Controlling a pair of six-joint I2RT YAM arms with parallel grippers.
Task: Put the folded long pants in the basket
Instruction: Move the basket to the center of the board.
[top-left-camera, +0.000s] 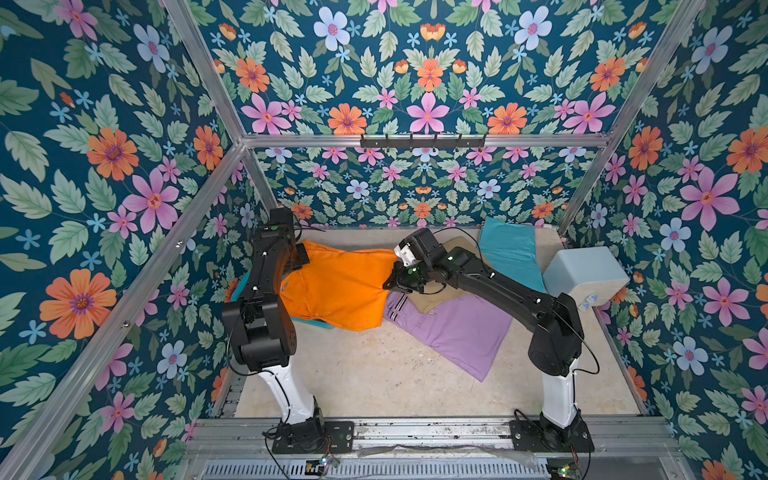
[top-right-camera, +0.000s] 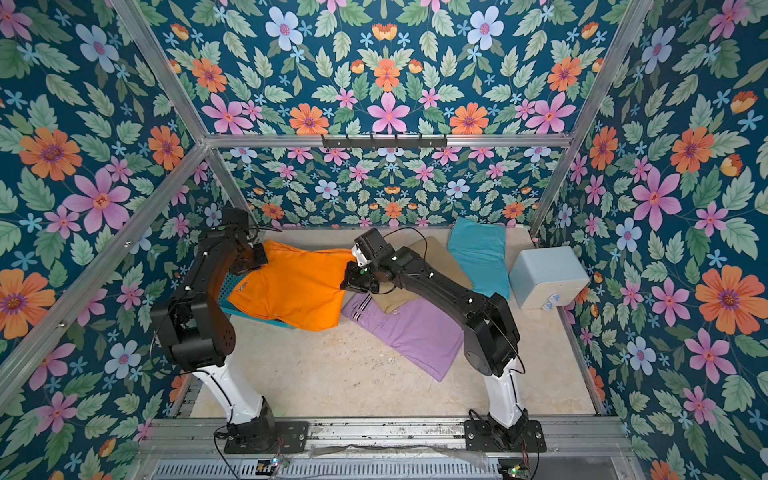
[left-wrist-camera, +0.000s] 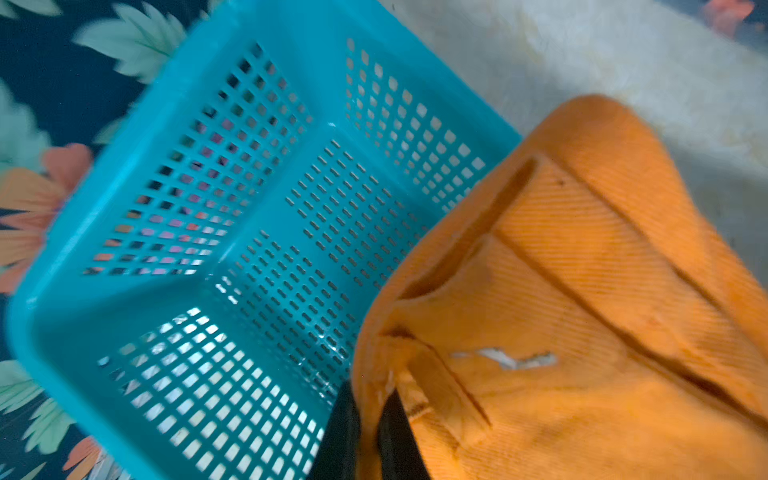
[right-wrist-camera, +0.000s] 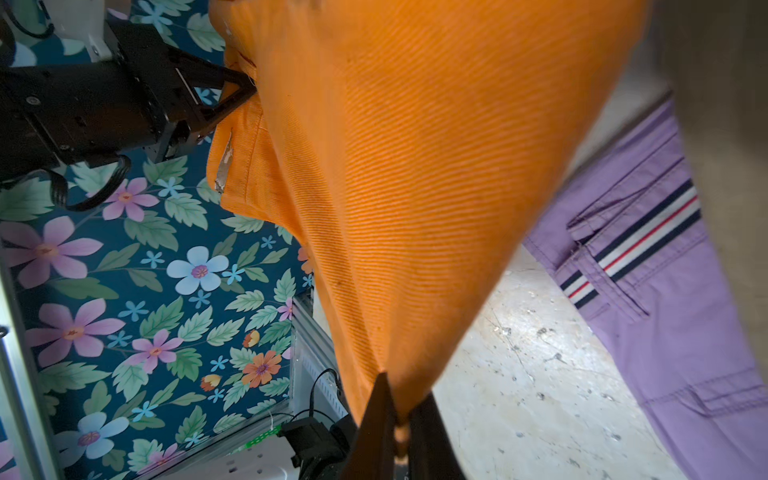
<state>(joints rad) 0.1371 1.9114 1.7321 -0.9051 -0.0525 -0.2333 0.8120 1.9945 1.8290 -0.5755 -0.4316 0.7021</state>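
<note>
Left gripper (right-wrist-camera: 249, 89) pinched shut on one corner of the orange pants (top-left-camera: 336, 291), right gripper (top-left-camera: 388, 282) clamped on the opposite corner, cloth stretched partly over the basket (left-wrist-camera: 320, 83), lilac pants (top-left-camera: 453, 332), tan pants (top-right-camera: 436, 257), turquoise pants (top-left-camera: 509, 253) laid on the table (top-left-camera: 374, 374)

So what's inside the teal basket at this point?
Nothing in the part that the left wrist view shows: the basket has a bare mesh floor there. The orange pants cover the rest, so that end can't be checked.
</note>
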